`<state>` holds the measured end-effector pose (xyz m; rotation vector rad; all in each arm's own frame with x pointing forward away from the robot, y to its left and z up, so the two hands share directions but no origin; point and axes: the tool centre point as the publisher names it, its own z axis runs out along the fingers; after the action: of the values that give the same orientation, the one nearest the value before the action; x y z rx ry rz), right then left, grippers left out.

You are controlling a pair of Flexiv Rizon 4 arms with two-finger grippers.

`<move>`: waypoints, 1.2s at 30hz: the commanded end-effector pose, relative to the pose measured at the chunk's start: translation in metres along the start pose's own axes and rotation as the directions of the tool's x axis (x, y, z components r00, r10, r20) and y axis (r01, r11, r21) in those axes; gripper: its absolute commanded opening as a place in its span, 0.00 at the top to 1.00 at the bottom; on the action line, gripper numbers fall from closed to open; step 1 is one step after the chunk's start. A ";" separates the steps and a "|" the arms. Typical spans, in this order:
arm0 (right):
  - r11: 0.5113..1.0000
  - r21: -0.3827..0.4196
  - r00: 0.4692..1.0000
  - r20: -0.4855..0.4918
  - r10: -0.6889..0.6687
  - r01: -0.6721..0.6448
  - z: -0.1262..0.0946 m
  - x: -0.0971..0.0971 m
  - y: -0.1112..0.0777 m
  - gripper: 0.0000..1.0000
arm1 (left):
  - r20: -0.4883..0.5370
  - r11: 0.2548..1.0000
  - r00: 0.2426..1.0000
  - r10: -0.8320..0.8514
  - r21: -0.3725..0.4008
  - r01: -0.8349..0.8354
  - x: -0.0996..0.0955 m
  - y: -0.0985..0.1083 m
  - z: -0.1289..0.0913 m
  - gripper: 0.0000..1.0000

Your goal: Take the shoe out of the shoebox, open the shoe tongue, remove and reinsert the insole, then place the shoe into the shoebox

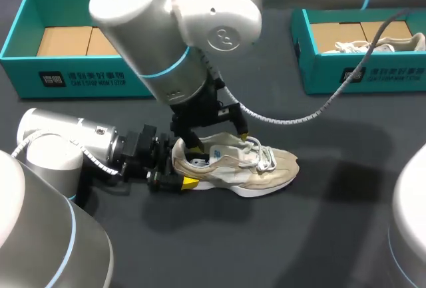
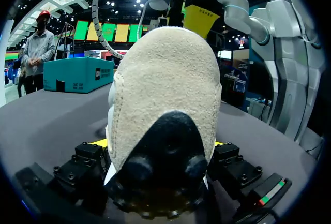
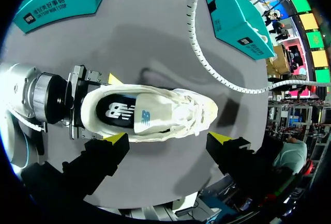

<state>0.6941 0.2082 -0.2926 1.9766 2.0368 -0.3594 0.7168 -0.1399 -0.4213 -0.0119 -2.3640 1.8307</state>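
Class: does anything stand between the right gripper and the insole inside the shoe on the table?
No separate thing does. The right gripper hangs open above the shoe, and the insole shows bare at its heel end through the opening. Only the shoe's own tongue and laces cover its front part.

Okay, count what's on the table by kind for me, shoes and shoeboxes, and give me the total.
Shoeboxes: 2, the left shoebox and the right shoebox, both teal.
Shoes: 2, the shoe on the table and the shoe in the right shoebox.
Total: 4
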 end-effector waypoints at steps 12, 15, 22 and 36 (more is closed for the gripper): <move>0.886 -0.055 0.856 0.234 0.460 -0.461 0.023 0.013 0.004 0.00 | 0.001 1.000 1.000 -0.001 -0.001 0.001 0.000 0.000 0.002 1.00; 0.880 -0.047 0.856 0.214 0.470 -0.472 0.028 0.011 0.005 0.00 | 0.001 1.000 1.000 -0.001 -0.001 0.001 0.000 0.000 0.002 1.00; 0.867 -0.032 0.854 0.154 0.496 -0.498 0.033 0.011 0.007 0.00 | 0.001 1.000 1.000 -0.001 -0.001 0.001 0.000 0.000 0.002 1.00; 0.855 -0.021 0.850 0.099 0.517 -0.518 0.045 0.007 0.009 0.00 | 0.001 1.000 1.000 -0.001 -0.001 0.001 0.000 0.000 0.002 1.00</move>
<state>0.7099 0.2041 -0.3340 1.9494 1.9626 -0.5073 0.7168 -0.1399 -0.4213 -0.0119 -2.3640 1.8306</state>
